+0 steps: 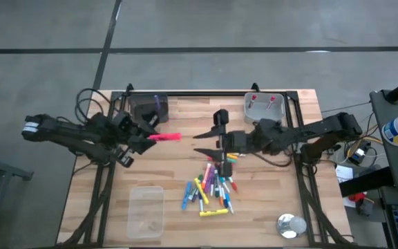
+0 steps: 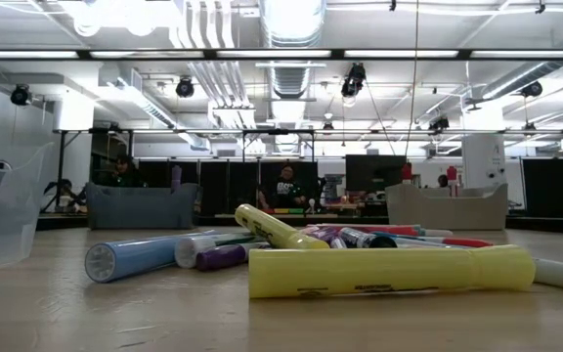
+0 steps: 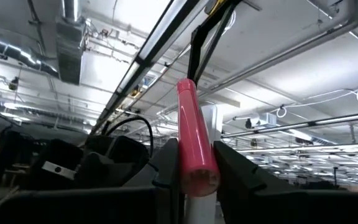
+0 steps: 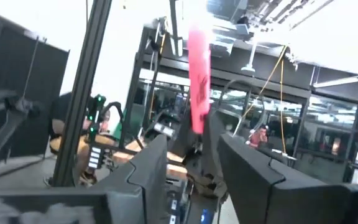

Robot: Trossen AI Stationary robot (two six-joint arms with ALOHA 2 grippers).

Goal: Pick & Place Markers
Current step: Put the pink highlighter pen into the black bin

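A pink marker [image 1: 164, 137] is clamped in the left gripper [image 1: 146, 138] above the table's [image 1: 268, 207] left half, its barrel pointing toward the centre and pinched between the two dark fingers [image 3: 166, 168]. The remaining markers [image 1: 209, 190] lie heaped on the wooden top near the middle, a yellow one [image 2: 389, 272] closest to the low camera. The right gripper [image 1: 209, 142] hangs over that heap with its jaws apart, nothing visibly between them. A clear container [image 1: 146, 211] sits near the front left corner, a grey bin [image 1: 264, 105] at the back right
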